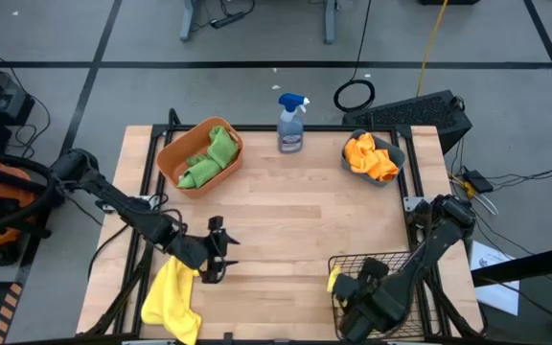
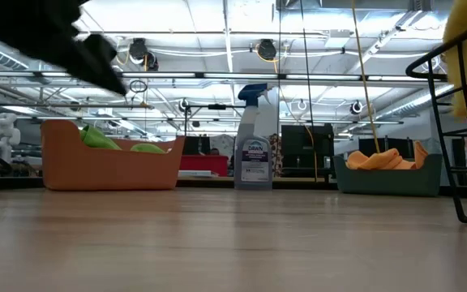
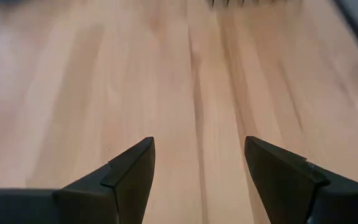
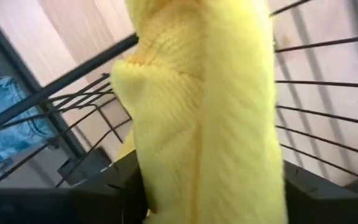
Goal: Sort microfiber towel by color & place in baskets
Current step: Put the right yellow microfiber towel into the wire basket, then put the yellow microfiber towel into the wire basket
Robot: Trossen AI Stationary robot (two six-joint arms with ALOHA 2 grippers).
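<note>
One yellow microfiber towel (image 1: 172,299) lies crumpled on the table's near-left part. My left gripper (image 1: 217,251) hovers open just right of it, over bare wood (image 3: 194,155). My right gripper (image 1: 350,287) is shut on a second yellow towel (image 4: 204,106) at the black wire mesh basket (image 1: 379,271), which stands at the near-right corner. Green towels (image 1: 214,153) lie in the orange oval tub (image 1: 172,165) at the far left. Orange towels (image 1: 370,156) fill the teal bin (image 1: 397,156) at the far right. My right gripper holds the yellow towel as a bunched, folded mass (image 4: 210,174) pinched between its two fingers (image 4: 120,180). The cloth stands out past the fingertips over the basket's wires (image 4: 316,81). In the high view a bit of it (image 1: 333,279) shows at the basket's left rim.
A blue-topped spray bottle (image 1: 291,123) stands at the far edge between the tub and the bin. The middle of the table (image 1: 295,216) is bare wood. The black frame rails run along the table's left and right sides.
</note>
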